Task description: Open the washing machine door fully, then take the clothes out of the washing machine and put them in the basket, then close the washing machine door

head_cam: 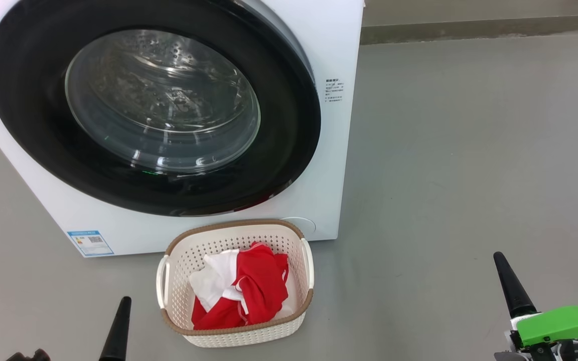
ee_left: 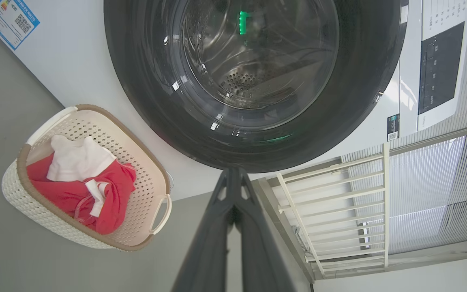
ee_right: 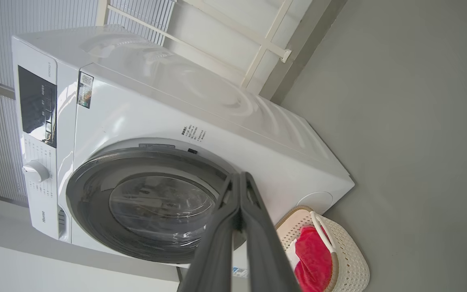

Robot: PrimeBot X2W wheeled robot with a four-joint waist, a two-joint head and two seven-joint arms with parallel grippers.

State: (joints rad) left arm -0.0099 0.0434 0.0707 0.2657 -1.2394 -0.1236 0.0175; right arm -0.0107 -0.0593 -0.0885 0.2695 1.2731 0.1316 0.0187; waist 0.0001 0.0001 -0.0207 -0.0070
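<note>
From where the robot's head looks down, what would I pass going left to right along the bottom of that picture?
left gripper → basket with the clothes inside → bare grey floor → right gripper

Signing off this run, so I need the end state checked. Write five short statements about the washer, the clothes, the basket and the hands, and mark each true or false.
1. The washing machine door is shut against the washing machine. True.
2. The clothes lie inside the washing machine. False: the red and white clothes lie in the basket.
3. The left hand holds a red garment. False: it is shut and holds nothing.
4. The basket stands on the floor, in front of the washing machine. True.
5. The right hand is open wide. False: its fingers are pressed together, with nothing between them.
</note>
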